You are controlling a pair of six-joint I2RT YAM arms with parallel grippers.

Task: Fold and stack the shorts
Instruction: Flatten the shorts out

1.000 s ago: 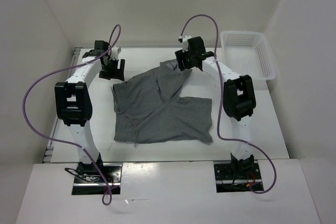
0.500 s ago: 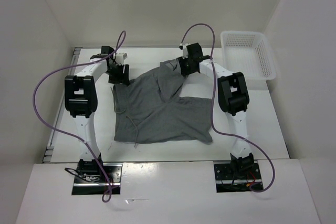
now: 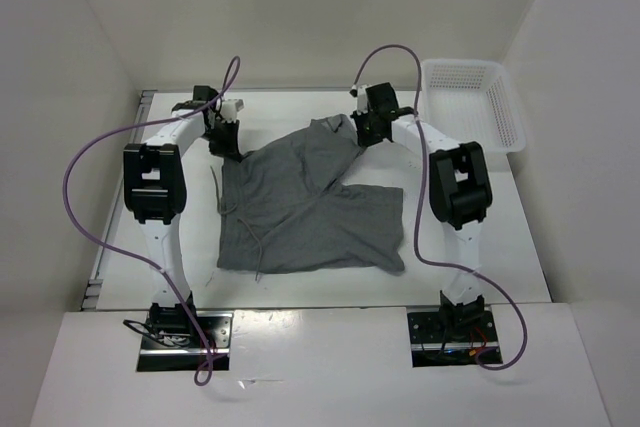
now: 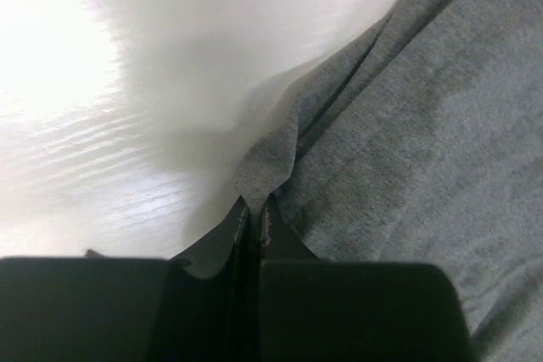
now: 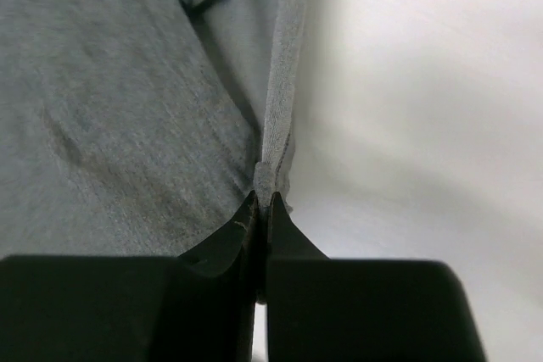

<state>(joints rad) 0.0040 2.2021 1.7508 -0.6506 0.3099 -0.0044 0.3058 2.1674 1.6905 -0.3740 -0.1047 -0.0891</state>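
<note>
shifted since the earlier frame, left black gripper (image 4: 254,205) and right black gripper (image 5: 261,197) each clamp a far corner of the plain medium-grey soft fabric shorts (image 3: 300,202) lying on the white table (image 3: 505,217). grasp step; next likely needs an even lift nearward.

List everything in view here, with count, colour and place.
shorts: one, grey, spread flat mid-table
basket: one, white mesh, far right corner of the table
table: one, white, under the shorts
cables: two, purple, looping off each arm
arms: two, white and black, either side of the shorts
left fingers: black, shut on the shorts' far left edge
right fingers: black, shut on the shorts' far right edge
</note>
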